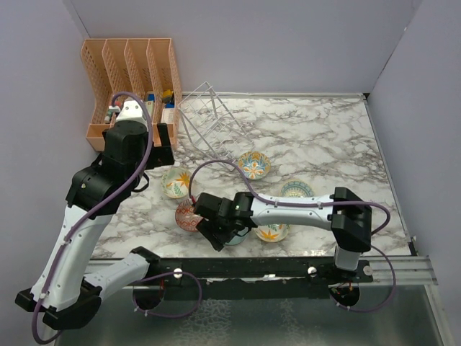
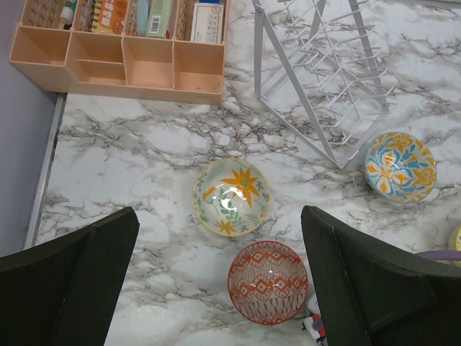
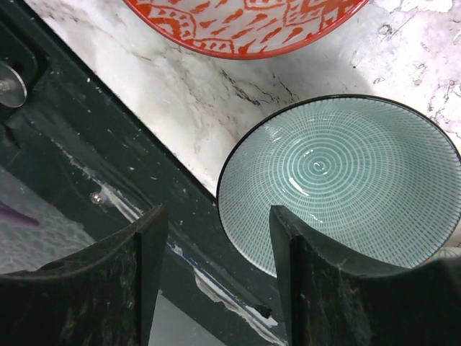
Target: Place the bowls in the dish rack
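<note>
Right hand (image 3: 216, 216): hanging part open, gripping nothing, fingers straddling the teal bowl (image 3: 338, 180) at its near-left rim.
Teal bowl: sitting at the tabletop (image 3: 180, 94) near edge, beside the rail (image 3: 65, 144); red bowl (image 3: 245, 21) just beyond.
Left hand (image 2: 218, 216): hovering wide open, empty, over the leaf bowl (image 2: 231, 197).
Rack (image 2: 324, 72): standing beyond the bowls.

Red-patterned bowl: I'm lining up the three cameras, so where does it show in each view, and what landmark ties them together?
Top view: the red-patterned bowl sits left of centre, near the front edge.
Left wrist: the bowl is at bottom centre, just below the cream star-print bowl.
Right wrist: only the bowl's rim shows, along the top edge.
Shared landmark: the marble table lies under it in every view.
</note>
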Robot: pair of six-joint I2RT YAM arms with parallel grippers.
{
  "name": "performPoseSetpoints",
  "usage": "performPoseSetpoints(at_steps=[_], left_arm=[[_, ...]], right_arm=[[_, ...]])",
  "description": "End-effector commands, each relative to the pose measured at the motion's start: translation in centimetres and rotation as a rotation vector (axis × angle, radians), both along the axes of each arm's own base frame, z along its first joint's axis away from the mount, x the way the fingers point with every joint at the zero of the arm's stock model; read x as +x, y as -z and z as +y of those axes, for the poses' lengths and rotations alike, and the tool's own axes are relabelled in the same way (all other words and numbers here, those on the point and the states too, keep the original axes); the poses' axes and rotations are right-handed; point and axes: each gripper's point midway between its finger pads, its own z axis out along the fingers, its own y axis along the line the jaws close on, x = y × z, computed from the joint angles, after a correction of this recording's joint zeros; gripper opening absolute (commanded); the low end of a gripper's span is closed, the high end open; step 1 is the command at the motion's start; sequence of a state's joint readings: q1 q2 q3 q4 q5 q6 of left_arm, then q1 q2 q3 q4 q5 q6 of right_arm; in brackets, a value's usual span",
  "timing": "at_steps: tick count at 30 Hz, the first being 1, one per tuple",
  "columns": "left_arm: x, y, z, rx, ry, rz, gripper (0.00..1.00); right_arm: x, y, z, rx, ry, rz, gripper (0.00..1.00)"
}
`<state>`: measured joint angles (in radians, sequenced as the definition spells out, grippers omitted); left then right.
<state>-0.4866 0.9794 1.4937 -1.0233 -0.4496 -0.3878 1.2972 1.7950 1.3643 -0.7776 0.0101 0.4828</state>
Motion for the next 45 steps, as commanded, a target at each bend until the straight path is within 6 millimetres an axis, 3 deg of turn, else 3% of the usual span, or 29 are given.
performPoseSetpoints(at_steps=[1,9,14,17,20,23,28,31,35,38,39,45], left_arm=[[-0.8,-0.1,0.5,-0.001,0.0,-0.01,0.99],[-1.4,0.1,0.9,0.003,-0.008,-0.015,0.99],[-1.8,0.1,1.3,0.004,-0.014,-0.023,0.99],[-2.0,0.1,1.4,0.003,-0.015,-0.026,0.99],[-2.1,-0.1,1.5,0.001,-0.018,-0.033,0.99],[-2.2,-0.4,1.6,-0.004,-0.018,-0.043,0.99],[-2.3,-0.9,1.6,-0.014,-0.016,-0.059,0.99],[-2.2,-1.1,1.4,-0.02,-0.011,-0.064,0.99],[-2.2,-1.7,1.0,-0.03,0.008,-0.073,0.99],[-2.2,-2.0,0.9,-0.032,0.015,-0.079,0.99],[-2.2,-2.0,0.8,-0.031,0.017,-0.078,0.99],[-2.2,-2.5,0.5,-0.03,0.034,-0.081,0.99]], right_arm=[[0.7,-0.1,1.0,0.003,0.024,-0.048,0.57],[1.5,2.3,0.6,-0.097,0.09,-0.107,0.5],[2.2,2.9,-0.3,-0.176,0.136,-0.175,0.39],[2.6,2.7,-0.9,-0.209,0.173,-0.199,0.14],[2.8,1.7,-0.8,-0.209,0.195,-0.213,0.01],[2.8,-0.3,-0.2,-0.166,0.226,-0.204,0.01],[2.4,-4.6,2.3,0.024,0.268,-0.153,0.01],[3.7,-6.7,2.7,0.127,0.371,-0.112,0.01],[7.1,-11.0,3.1,0.38,0.482,-0.064,0.01],[11.6,-15.0,2.4,0.658,0.586,-0.038,0.01],[13.0,-17.1,2.5,0.782,0.608,-0.044,0.01],[18.6,-20.5,2.3,1.086,0.667,-0.053,0.01]])
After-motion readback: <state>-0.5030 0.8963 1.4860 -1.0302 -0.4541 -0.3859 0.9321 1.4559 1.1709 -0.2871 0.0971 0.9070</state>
